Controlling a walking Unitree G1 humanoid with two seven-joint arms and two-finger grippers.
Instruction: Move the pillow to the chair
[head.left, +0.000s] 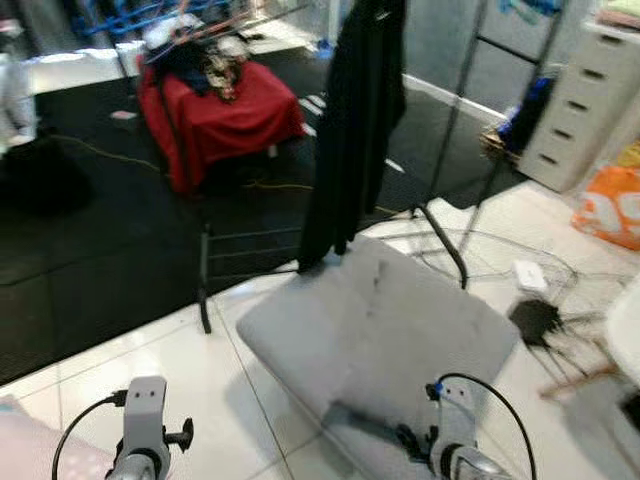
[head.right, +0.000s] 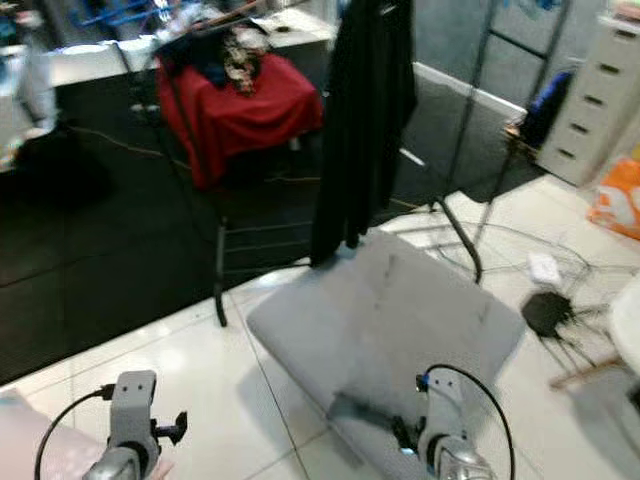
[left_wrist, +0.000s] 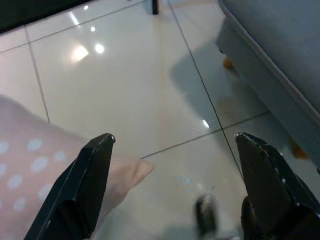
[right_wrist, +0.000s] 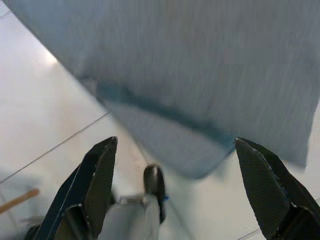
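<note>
The chair (head.left: 400, 340) wears matt grey woven cloth. The floor (left_wrist: 135, 85) is glossy pale tile that mirrors the lights. The pillow (left_wrist: 35, 170) is soft pink cloth with pale dots. The left hand (left_wrist: 175, 150) has matt black fingers (left_wrist: 92, 175).

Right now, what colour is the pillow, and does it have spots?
The pillow is pale pink with white dots, best seen in the left wrist view.

I see a lived-in room: a grey chair (head.left: 385, 335), hanging black coat (head.left: 352, 130), white drawers (head.left: 585, 100), tile floor (head.left: 215, 385).
</note>
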